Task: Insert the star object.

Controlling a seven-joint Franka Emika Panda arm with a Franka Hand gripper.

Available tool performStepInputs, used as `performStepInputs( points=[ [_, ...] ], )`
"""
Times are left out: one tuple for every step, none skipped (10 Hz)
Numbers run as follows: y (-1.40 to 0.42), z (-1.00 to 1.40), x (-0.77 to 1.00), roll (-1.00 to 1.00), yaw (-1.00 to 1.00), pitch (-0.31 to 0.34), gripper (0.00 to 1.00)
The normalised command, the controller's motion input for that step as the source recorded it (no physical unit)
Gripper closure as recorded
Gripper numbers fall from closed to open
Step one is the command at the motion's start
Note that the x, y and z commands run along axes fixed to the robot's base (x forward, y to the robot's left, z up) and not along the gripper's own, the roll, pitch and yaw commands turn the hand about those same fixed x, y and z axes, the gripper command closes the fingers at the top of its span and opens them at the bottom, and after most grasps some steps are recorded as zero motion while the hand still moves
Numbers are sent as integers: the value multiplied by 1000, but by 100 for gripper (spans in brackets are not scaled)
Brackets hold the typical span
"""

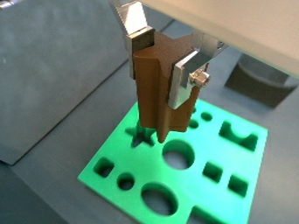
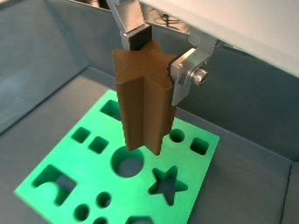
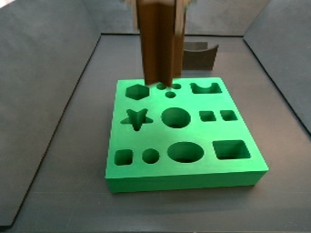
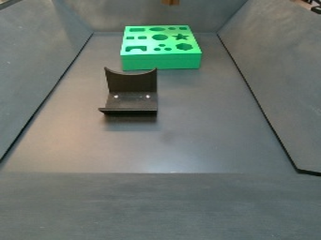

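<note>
wrist views: star object [image 1: 158, 92] between gripper [image 1: 165, 54] fingers

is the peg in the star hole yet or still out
Out. The peg hangs upright in the pincer above the board; the star hole is open and empty.

Star object [image 3: 159, 41] and pincer [image 1: 163, 54] run past the frame edge

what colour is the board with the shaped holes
Bright green. The board shows best in a side view, with the gripper holding the brown star object above it.
</note>
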Motion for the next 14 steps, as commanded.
performStepInputs(
  points=[
    [0, -997, -9, 0, -1000, 0, 100],
    [149, -903, -126, -19, -971, 0, 100],
    [260, -854, -291, -13, -797, 0, 100],
    [323, -911, -320, -1, -717, 19, 100],
    [409, -883, -477, -23, -571, 36, 100],
    [211, -634, -700, 0, -446, 3, 100],
    [0, -440, -151, -44, -94, -16, 100],
    [-11, -211, 0, -29, -80, 0, 100],
    [-71, -134, 143, 0, -14, 3, 100],
    [-34, -217, 446, 0, -83, 84, 100],
    [-46, -243, 457, 0, -134, 93, 100],
    [-69, -289, 343, -73, -394, 0, 100],
    [-106, -283, 160, 0, -377, 0, 100],
    [-43, -294, -114, 70, -220, 19, 100]
  ],
)
